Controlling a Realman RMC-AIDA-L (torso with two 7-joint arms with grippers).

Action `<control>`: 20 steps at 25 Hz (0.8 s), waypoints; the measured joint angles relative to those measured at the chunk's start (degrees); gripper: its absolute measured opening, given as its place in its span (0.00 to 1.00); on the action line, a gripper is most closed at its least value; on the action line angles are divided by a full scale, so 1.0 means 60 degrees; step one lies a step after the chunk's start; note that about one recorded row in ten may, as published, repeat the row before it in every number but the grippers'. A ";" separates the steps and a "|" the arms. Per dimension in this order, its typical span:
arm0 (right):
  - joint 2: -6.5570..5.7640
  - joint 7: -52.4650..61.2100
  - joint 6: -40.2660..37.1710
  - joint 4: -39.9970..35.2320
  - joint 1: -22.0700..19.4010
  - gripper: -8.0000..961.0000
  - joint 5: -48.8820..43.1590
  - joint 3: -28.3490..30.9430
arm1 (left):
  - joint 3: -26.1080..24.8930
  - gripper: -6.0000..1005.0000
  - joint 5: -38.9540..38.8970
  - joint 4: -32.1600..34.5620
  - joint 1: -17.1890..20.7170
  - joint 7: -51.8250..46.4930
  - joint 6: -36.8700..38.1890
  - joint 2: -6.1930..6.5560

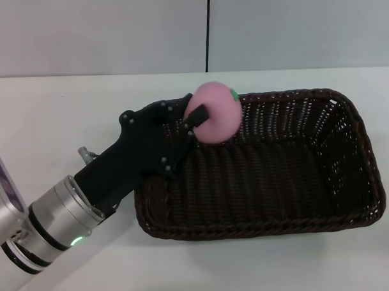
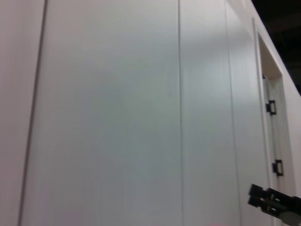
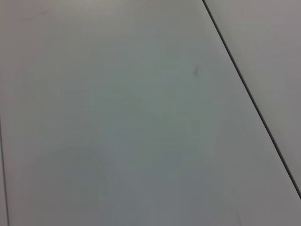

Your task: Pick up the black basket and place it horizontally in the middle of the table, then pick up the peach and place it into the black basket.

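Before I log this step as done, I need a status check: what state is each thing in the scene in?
black basket: upright on the table, long side across, nothing on its floor.
peach: held above the basket's back left corner, not yet released.
left gripper: shut on the peach, reaching over the basket's left rim.
table: white, bearing the basket.
right gripper: not in view.

Surface: white table [image 1: 46, 119], smooth and plain, running back to a pale wall.
Resting on it: black basket [image 1: 350, 216], lying lengthwise across the middle, open side up.
Basket contact: base flat on the tabletop.
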 joint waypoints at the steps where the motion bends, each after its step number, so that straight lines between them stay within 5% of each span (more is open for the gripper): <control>1: 0.0000 -0.0001 0.0000 -0.0007 -0.0002 0.75 0.0000 0.0000 | -0.0048 0.19 0.0005 -0.0012 0.0035 -0.0004 -0.0013 -0.0022; 11: 0.0016 -0.0009 -0.0091 -0.0007 -0.0101 0.75 0.0005 0.0046 | -0.0106 0.46 0.0013 0.0305 0.0105 -0.0867 0.0057 0.0075; 15: 0.0041 -0.0009 -0.0104 0.0016 -0.0131 0.75 0.0043 0.0077 | -0.0905 0.53 -0.0068 0.1488 0.0136 -0.1892 0.0403 0.0174; 20: 0.0062 -0.0011 -0.0344 0.0120 -0.0237 0.75 0.0065 0.0093 | -0.2052 0.61 -0.0074 0.2697 0.0308 -0.2861 0.0992 0.0641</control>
